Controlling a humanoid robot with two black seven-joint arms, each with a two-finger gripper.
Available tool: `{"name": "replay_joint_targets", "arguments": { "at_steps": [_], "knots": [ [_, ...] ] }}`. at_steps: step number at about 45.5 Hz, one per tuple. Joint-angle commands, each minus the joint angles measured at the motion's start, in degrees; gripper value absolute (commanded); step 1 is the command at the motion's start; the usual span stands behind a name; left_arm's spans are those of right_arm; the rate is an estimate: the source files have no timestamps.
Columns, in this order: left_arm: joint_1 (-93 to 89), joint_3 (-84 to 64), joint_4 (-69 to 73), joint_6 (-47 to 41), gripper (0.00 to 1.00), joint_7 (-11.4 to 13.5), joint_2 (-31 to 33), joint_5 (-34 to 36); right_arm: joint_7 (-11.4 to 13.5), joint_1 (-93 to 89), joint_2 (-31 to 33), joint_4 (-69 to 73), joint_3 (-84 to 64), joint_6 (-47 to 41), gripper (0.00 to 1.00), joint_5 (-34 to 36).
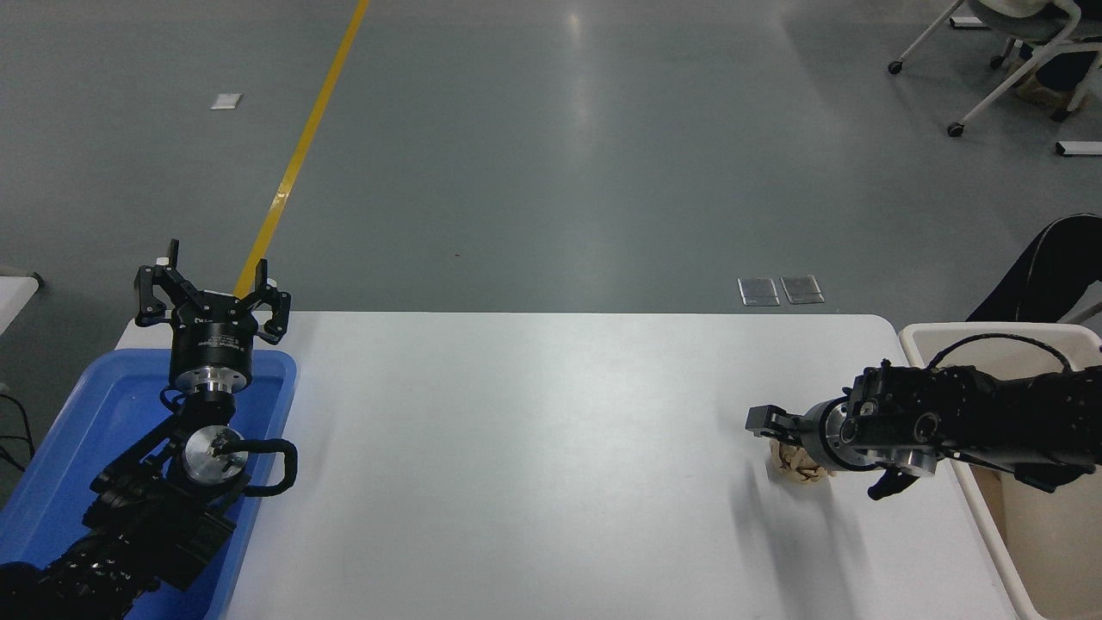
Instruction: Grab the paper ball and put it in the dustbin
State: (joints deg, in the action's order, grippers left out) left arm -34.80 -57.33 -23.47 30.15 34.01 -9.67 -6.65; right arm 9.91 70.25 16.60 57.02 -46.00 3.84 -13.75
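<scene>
I have the right gripper (pixel 779 430) reaching leftward from the right edge, lying low over the white table (pixel 534 448) and right on top of the paper ball (pixel 799 465). The ball sits on the table toward the right end, just left of the dustbin (pixel 999 331), and the gripper's body hides most of its upper part; only the lower tan folds show beneath it. I point the gripper steeply down, and the arm has to cross above the bin's rim to get at the ball from that side. One black finger (pixel 762 420) juts out past the ball's far-left edge, so the hand looks spread around the wad, but from this angle I cannot tell whether it has begun to pinch the paper or hangs loose about it. I judge this to be the grasp step, with the lift and the short carry rightward into the bin yet to do. The ball lies close to the bin, so the carry is short.

The left gripper (pixel 211 288) stands parked at the far left, pointing level and forward above the blue tray (pixel 52 448), its fingers splayed apart and holding nothing.
</scene>
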Motion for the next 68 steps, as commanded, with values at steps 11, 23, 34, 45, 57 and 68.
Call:
{"name": "replay_joint_targets", "arguments": {
  "at_steps": [11, 23, 34, 45, 57, 68],
  "knots": [
    [0.00, 0.02, 0.00, 0.00, 0.99, 0.00, 0.00, -0.03, 0.28, -3.28, -3.77, -3.58, -0.15, 1.43, 0.58, -4.08],
    [0.00, -0.07, 0.00, 0.00, 0.99, 0.00, 0.00, -0.03, 1.52, -3.46, -3.33, -4.11, -0.85, -0.41, 0.00, -5.14],
    [0.00, 0.02, 0.00, 0.00, 0.99, 0.00, 0.00, -0.02, 1.52, -2.05, -2.01, -3.94, -0.67, -0.50, 0.00, -5.05],
    [0.00, -0.06, 0.00, 0.00, 0.99, 0.00, 0.00, -0.03, 1.08, 2.43, 6.95, 2.73, -0.76, -1.64, 0.00, -5.67],
    [0.00, -0.06, 0.00, 0.00, 0.99, 0.00, 0.00, -0.02, 0.81, 16.83, 16.71, 20.66, -5.41, -6.21, 0.00, -5.67],
    [0.00, -0.07, 0.00, 0.00, 0.99, 0.00, 0.00, -0.02, 0.37, 36.08, 21.71, 33.24, -13.68, -15.60, 0.00, -5.41]
  ]
}}
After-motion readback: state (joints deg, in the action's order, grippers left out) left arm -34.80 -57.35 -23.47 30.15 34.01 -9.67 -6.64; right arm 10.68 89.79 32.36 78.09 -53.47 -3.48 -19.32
